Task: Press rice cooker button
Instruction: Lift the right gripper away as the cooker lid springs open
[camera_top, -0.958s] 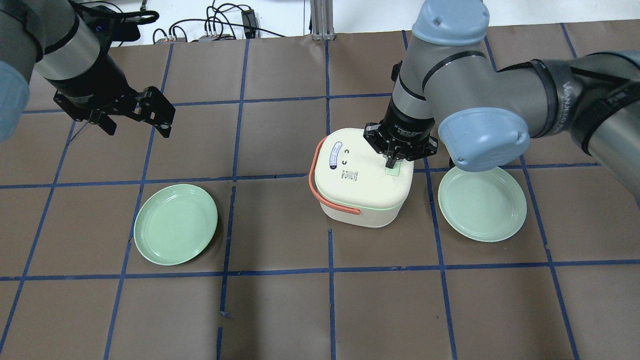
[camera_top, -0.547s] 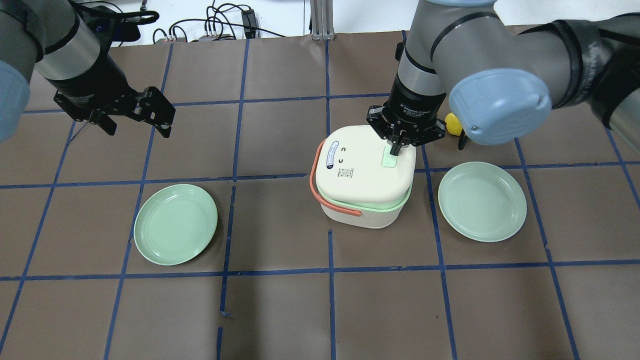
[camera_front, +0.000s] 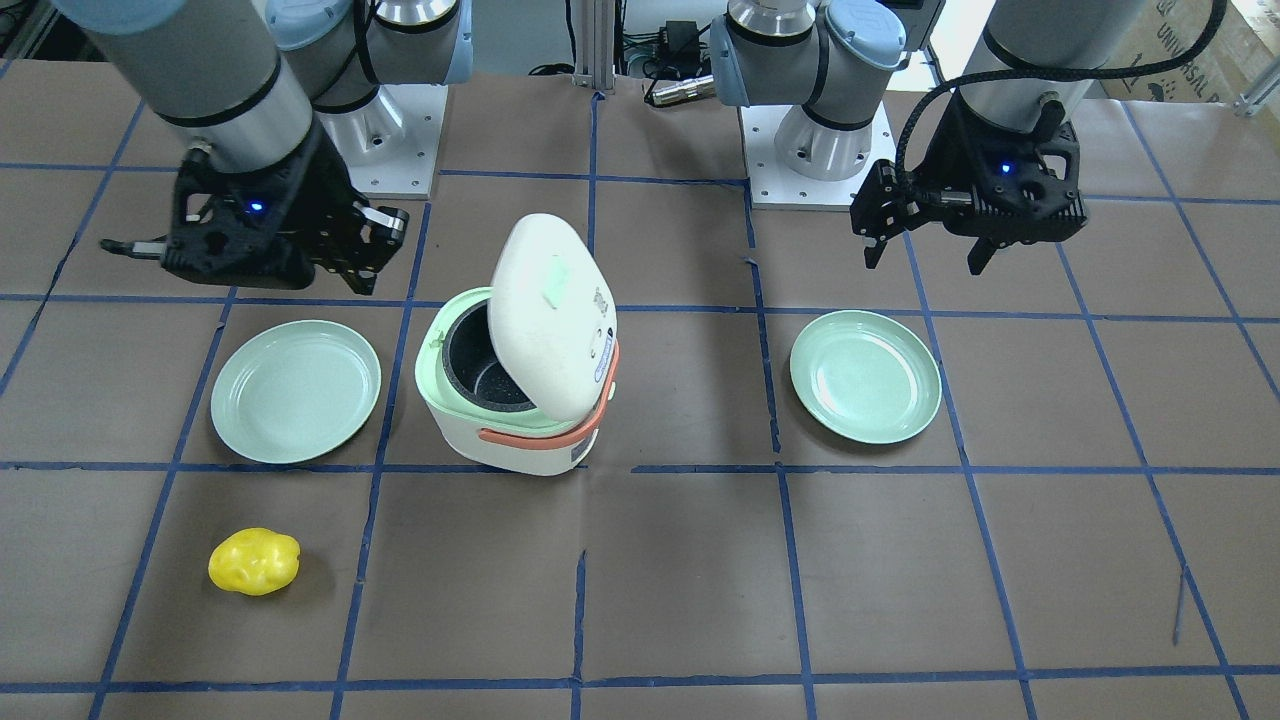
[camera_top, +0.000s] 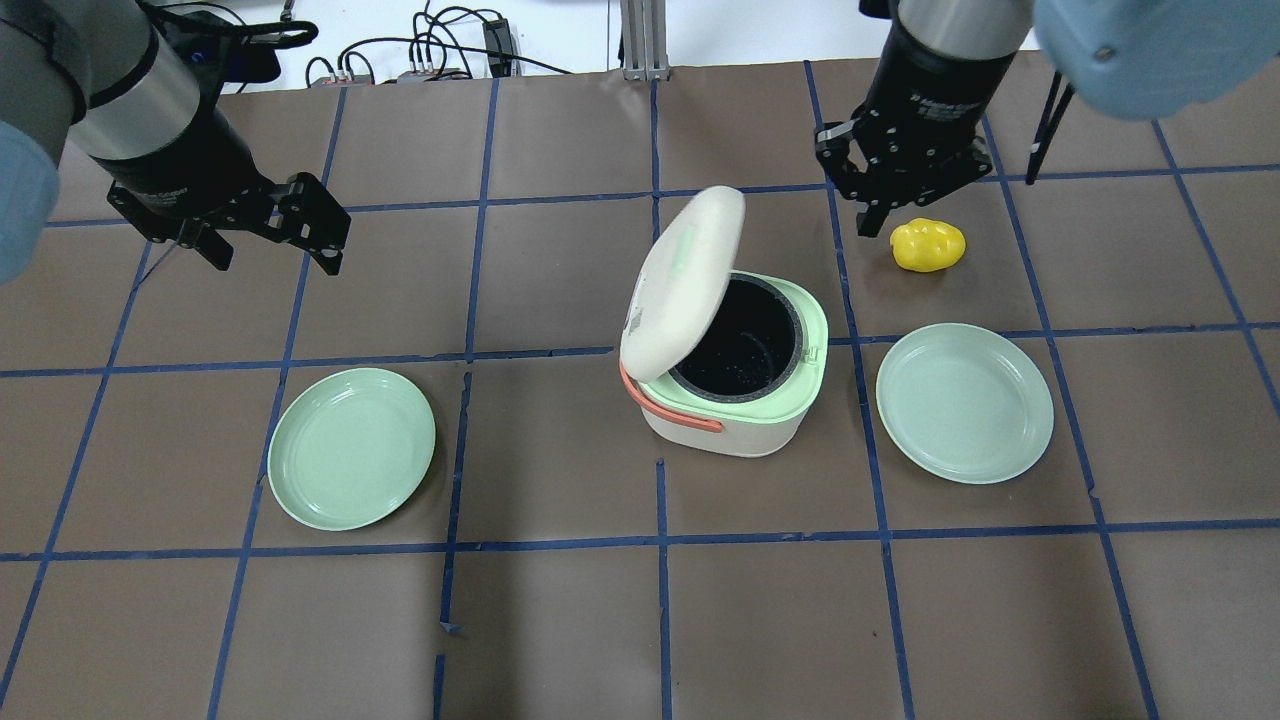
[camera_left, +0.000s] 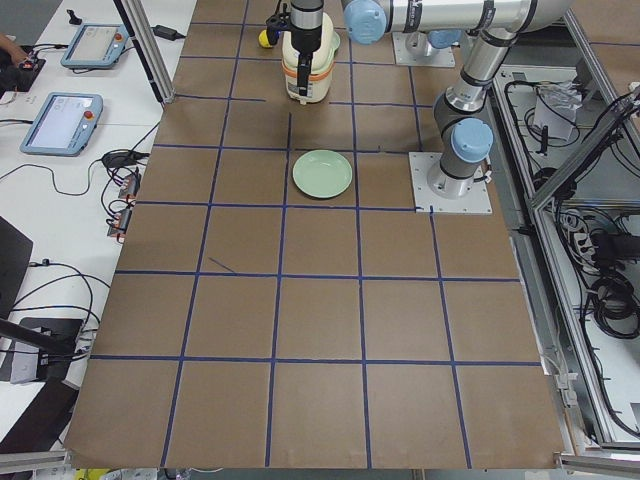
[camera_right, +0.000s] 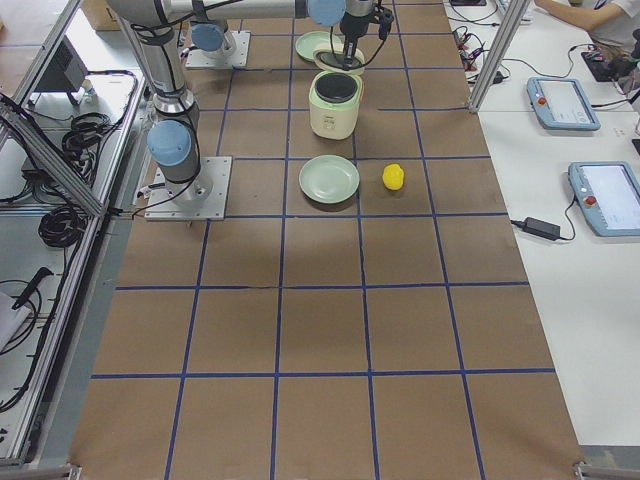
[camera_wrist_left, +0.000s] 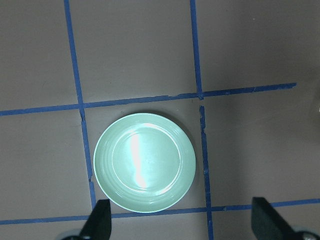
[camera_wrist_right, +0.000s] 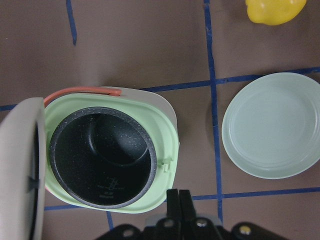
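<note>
The rice cooker (camera_top: 738, 415) sits mid-table (camera_top: 560, 620) with its lid (camera_top: 685, 275) swung up on the hinge, tilted toward the robot's left, and the dark inner pot (camera_wrist_right: 102, 157) is wide open to view! The button (camera_front: 553, 284), that pale mint pad, rides on the raised lid's outer face, up near its high free edge. The right gripper (camera_top: 873, 222) hangs clear of the cooker on its far side, close by the lumpy yellow toy fruit (camera_top: 928, 245) in the overhead view. Its jaws are pressed tight together with nothing between them. Over on the other side, the left gripper (camera_top: 278, 258) hovers well apart from the cooker, jaws spread wide and empty, its wrist camera looking down on a green plate (camera_wrist_left: 144, 162). A second green plate (camera_top: 964, 402) lies just beside the cooker on the robot's right.
</note>
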